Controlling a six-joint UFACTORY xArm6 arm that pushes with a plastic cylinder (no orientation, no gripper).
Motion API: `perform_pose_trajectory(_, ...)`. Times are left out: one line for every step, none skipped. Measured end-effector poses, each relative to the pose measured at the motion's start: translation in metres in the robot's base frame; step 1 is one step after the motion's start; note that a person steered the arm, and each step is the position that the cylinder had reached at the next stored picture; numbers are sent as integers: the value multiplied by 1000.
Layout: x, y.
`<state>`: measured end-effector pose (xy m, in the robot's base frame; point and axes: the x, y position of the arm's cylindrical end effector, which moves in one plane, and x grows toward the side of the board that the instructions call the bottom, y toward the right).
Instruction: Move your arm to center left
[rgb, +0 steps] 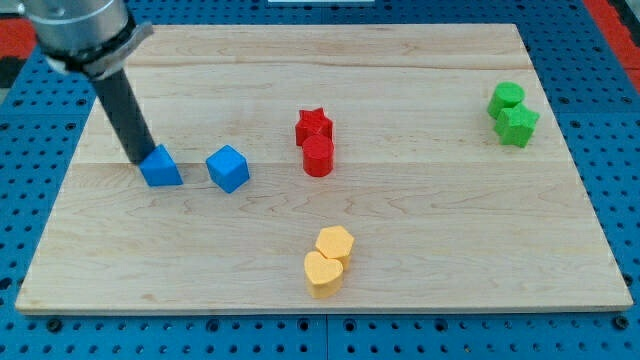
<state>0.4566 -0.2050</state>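
Observation:
My tip rests on the wooden board at the view's left, about mid height. It sits just left of a blue triangular block, touching or nearly touching it. A blue cube lies a little to the right of that block. The dark rod rises up and to the left from the tip to the grey arm body at the view's top left corner.
A red star block and a red cylinder sit together near the centre. A yellow hexagon and a yellow heart sit at bottom centre. A green cylinder and a green star sit at the right.

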Motion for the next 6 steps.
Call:
perform_pose_trajectory(39, -3)
perform_pose_trajectory(62, -2)
perform_pose_trajectory(56, -26)
perform_pose_trajectory(46, -60)
perform_pose_trajectory(25, -66)
perform_pose_trajectory(-16, -47)
